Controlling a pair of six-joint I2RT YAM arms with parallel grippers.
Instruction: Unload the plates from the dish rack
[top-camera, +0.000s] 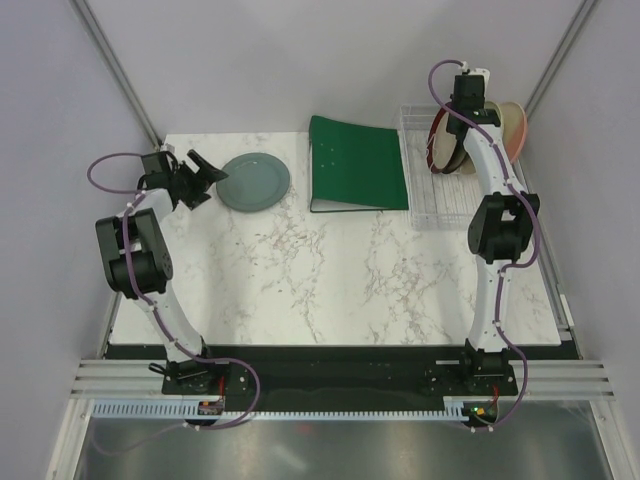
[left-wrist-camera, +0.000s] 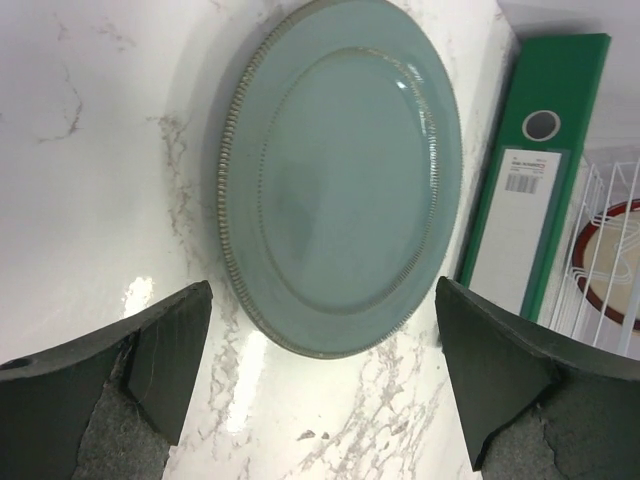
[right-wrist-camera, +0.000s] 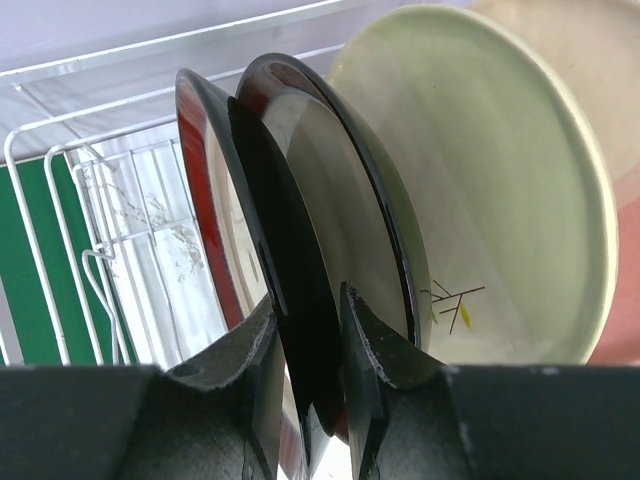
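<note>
Glossy round plate, near-black on the back with a dark-red rim (right-wrist-camera: 300, 330): it stands on edge at the far end of the rectangular white wire dish rack (top-camera: 432, 205), at the far right of the table. My right gripper (right-wrist-camera: 312, 400) is closed down on its rim, one finger against each face, so the plate is pinched between them. Its faces look roughly left and right, and its edge runs front to back, along the rack's long axis. It is tilted, not plumb. On the side away from the binder, just beside it, stands a second round plate with a dark-red rim and beige centre (right-wrist-camera: 215, 200). My finger on that side sits in the narrow gap between the two, and I cannot tell whether they touch. Beyond the second plate leans a cream round plate with a sprig motif (right-wrist-camera: 500, 200), and beyond that a cream-and-pink round plate (right-wrist-camera: 590, 70). A flat green binder (top-camera: 357, 163) lies just left of the rack; whether it touches, I cannot tell. Left of the binder, a slate-grey round plate with a beaded rim (left-wrist-camera: 340, 170) lies flat on the white marble-patterned table (top-camera: 330, 280). My left gripper (top-camera: 200, 175) is just beside that plate, spread wide and holding nothing.
</note>
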